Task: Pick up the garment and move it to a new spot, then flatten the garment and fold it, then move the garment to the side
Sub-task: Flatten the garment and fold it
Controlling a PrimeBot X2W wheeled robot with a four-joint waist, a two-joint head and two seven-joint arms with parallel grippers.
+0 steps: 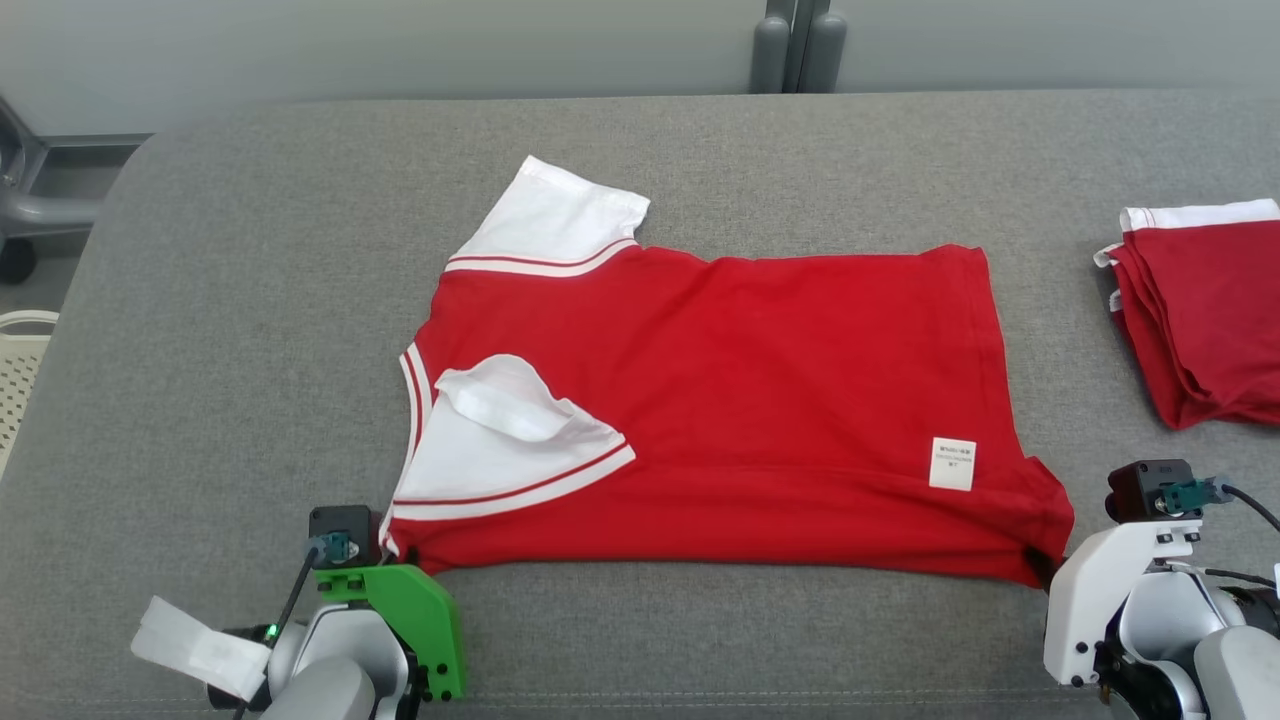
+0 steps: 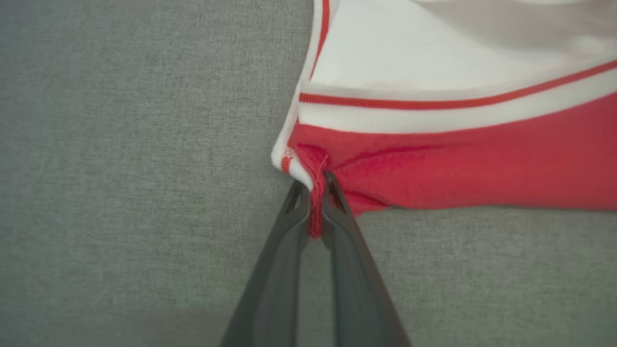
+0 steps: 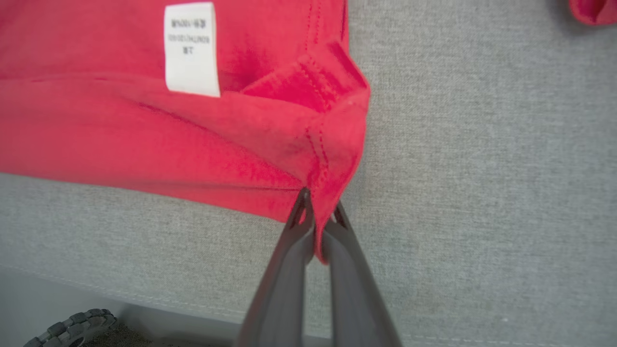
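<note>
The garment point(image 1: 720, 400) is a red shirt with white, red-striped sleeves, spread across the grey table with its near edge toward me. One white sleeve point(image 1: 500, 440) is folded onto the body; a white label point(image 1: 951, 463) sits near the hem. My left gripper point(image 2: 315, 185) is shut on the near left corner of the garment point(image 2: 458, 164), red cloth pinched between the dark fingers. My right gripper point(image 3: 319, 207) is shut on the near right hem corner of the garment point(image 3: 193, 135). In the head view the left gripper point(image 1: 392, 548) and right gripper point(image 1: 1040, 570) sit at those two corners.
A stack of folded red and white garments point(image 1: 1200, 310) lies at the table's right edge. The grey padded table point(image 1: 250, 350) has bare room left of and behind the shirt. A white basket point(image 1: 20, 370) stands off the table's left side.
</note>
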